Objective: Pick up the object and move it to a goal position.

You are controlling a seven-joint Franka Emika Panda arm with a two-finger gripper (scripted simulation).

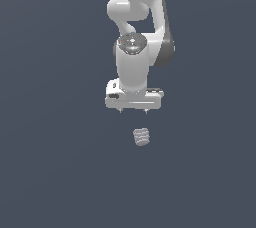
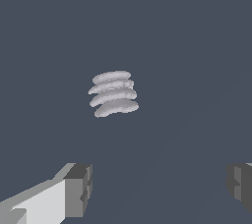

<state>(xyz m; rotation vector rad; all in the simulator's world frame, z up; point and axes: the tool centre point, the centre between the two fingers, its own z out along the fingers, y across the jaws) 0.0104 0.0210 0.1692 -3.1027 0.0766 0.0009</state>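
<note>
Tool point(image 1: 133, 111) spread wide, empty, hanging clear of the object point(image 1: 142, 137). Object lies apart on the bare counter point(image 1: 50, 172), offset toward the camera and slightly to the exterior view's right. Wrist view: fingers point(image 2: 78, 188) straddle open counter, with the ribbed lump point(image 2: 113, 93) outside their gap.

Glossy white, rounded robot arm point(image 1: 134, 67), dark grey joint bands, silvery round cap; white gripper point(image 1: 133, 110) bar, grey blocky fingertips point(image 2: 78, 188).

Nothing stands between the spread tool point(image 1: 133, 111) and the ribbed object point(image 1: 142, 137).
</note>
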